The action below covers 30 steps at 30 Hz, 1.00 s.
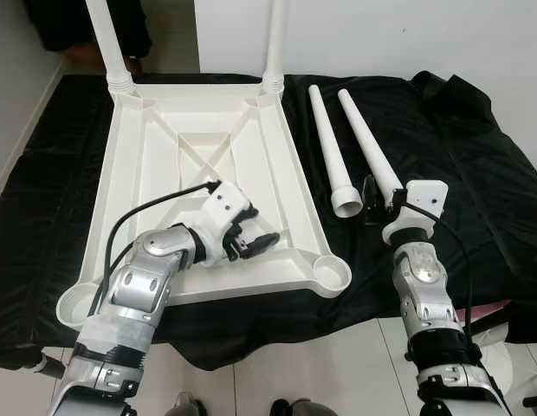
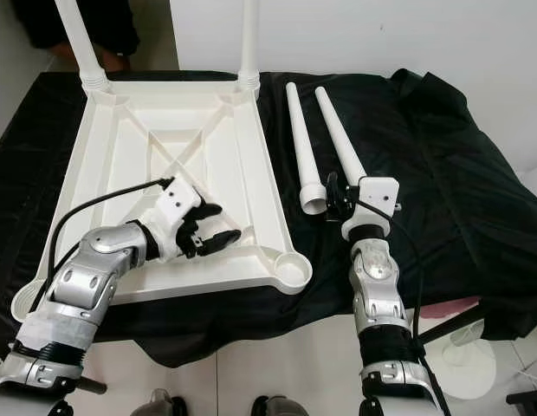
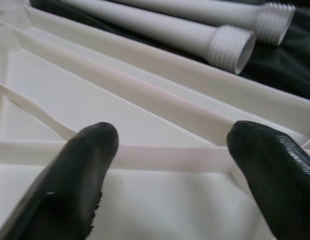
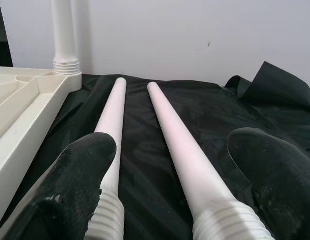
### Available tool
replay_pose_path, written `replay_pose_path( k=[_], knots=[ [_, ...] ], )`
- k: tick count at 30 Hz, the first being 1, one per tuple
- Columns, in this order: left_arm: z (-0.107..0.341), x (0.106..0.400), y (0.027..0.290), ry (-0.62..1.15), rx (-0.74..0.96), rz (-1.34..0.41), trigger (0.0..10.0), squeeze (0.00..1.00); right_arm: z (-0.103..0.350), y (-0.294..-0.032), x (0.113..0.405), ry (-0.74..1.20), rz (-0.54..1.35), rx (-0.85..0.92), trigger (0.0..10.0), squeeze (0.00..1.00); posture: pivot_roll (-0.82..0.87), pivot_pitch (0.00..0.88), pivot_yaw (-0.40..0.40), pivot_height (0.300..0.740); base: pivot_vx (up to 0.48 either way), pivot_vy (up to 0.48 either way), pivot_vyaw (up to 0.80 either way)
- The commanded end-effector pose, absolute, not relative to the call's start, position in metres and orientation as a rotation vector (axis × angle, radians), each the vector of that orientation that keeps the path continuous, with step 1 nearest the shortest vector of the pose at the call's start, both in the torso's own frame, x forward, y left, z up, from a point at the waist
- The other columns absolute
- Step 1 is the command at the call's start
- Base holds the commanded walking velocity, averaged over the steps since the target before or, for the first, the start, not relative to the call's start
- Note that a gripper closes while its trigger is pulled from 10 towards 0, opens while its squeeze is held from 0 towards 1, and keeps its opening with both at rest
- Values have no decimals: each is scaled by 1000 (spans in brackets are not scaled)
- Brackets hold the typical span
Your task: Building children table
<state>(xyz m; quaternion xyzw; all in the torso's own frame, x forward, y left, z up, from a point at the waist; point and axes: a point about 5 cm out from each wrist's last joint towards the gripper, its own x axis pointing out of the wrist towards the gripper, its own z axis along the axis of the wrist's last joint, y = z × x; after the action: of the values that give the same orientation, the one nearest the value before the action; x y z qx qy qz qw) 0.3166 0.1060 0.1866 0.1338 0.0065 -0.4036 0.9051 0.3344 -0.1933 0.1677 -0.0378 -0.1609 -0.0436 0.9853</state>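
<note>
A white plastic table top (image 1: 104, 217) lies upside down on a black cloth (image 1: 459, 156). Two white legs (image 1: 108, 43) (image 1: 275, 43) stand screwed into its far corners. The two near corner sockets (image 1: 331, 276) (image 1: 78, 305) are empty. Two loose legs (image 1: 331, 152) (image 1: 365, 139) lie side by side on the cloth right of the top, threaded ends toward me. My left gripper (image 1: 255, 245) hovers open over the top's underside near its front right rib (image 3: 160, 155). My right gripper (image 1: 379, 201) is open at the threaded end of the right loose leg (image 4: 180, 145), its fingers either side of it.
A white wall runs close behind the cloth. The cloth's front edge hangs over a pale tiled floor (image 1: 338, 364). A round white object (image 2: 472, 364) and a pink strip (image 1: 494, 310) sit low on the right. Folds of cloth bunch at the far right.
</note>
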Motion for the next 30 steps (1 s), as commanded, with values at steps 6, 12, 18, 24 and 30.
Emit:
replay_pose_path(
  k=[6, 12, 18, 24, 30],
  knots=[
    [190, 303, 95, -19, 318, -920, 10000, 725, 164, -191, 340, -293, -48, -20, 10000, 0, -17, 119, -58, 740, 0, 0, 0],
    [194, 299, 92, -33, 284, -914, 10000, 0, 162, -183, 348, -262, 3, 8, 10000, 1000, -12, 117, -61, 740, 0, 0, 0],
    [198, 296, 91, -39, 268, -912, 10000, 0, 160, -175, 355, -237, 27, 17, 10000, 0, -6, 121, -63, 740, 0, 0, 0],
    [199, 294, 89, -40, 269, -912, 10000, 0, 155, -167, 362, -194, 31, 39, 10000, 0, -2, 120, -66, 740, 0, 0, 0],
    [198, 292, 88, -40, 273, -907, 10000, 0, 147, -160, 369, -122, 54, 58, 10000, 0, 7, 120, -70, 740, 0, 0, 0]
  ],
)
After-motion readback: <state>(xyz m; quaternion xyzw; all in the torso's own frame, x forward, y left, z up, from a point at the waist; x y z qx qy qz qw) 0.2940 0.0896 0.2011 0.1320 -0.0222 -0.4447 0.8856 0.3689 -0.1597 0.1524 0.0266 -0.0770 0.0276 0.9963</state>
